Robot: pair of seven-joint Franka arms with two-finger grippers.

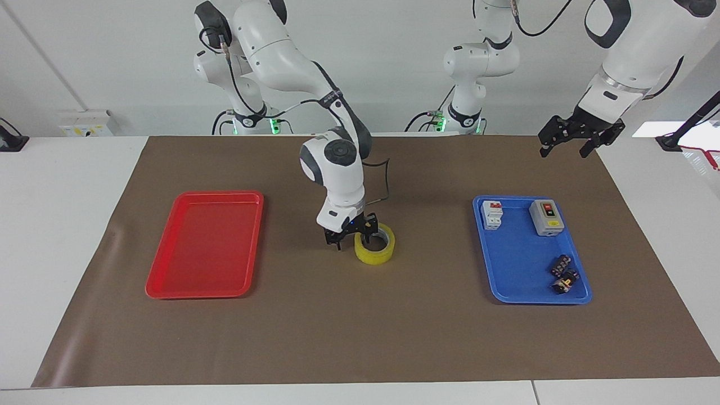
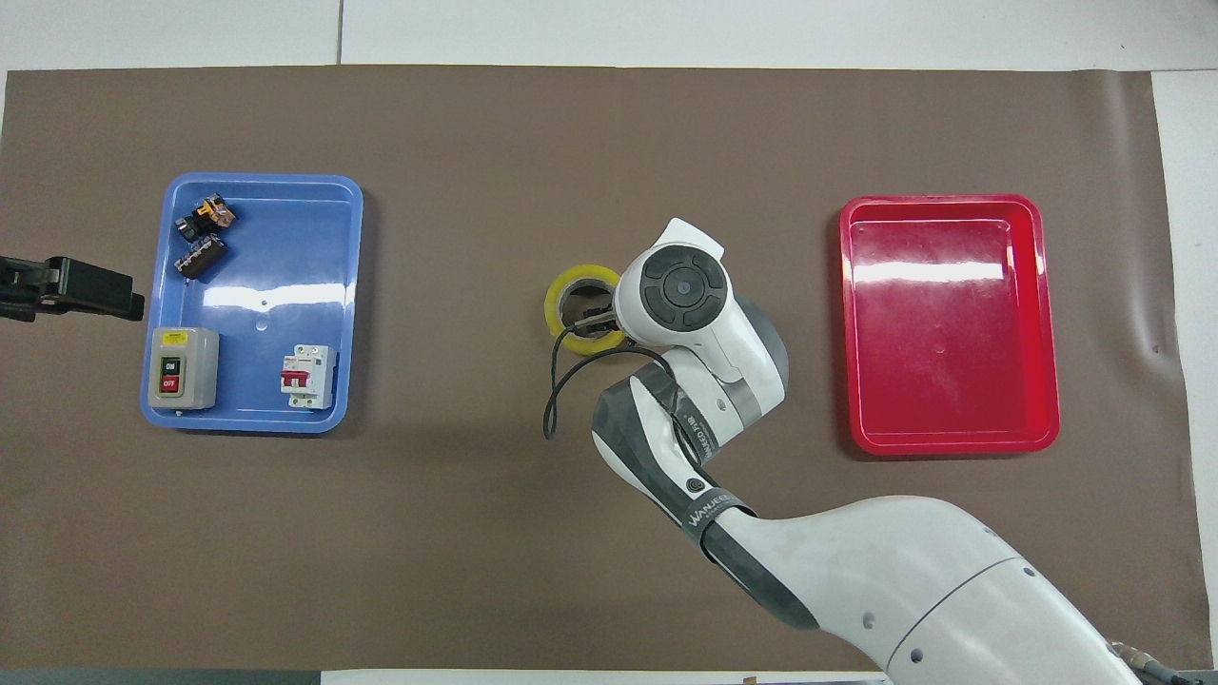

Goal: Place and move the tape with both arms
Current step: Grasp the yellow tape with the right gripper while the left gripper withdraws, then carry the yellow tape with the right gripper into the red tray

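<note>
Where it lies flat: tape (image 1: 374, 244), yellow ring, pale core.

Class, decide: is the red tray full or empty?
Empty: the red tray shows only its bare, glossy floor in both views.

I see bare brown mat (image 1: 360, 337) on the bench between the red tray (image 1: 205, 244) and blue tray (image 1: 531, 250); only the tape (image 1: 375, 250) stands there.

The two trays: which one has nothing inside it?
The red tray, toward the right arm's end; the blue tray holds switches and small parts.
</note>
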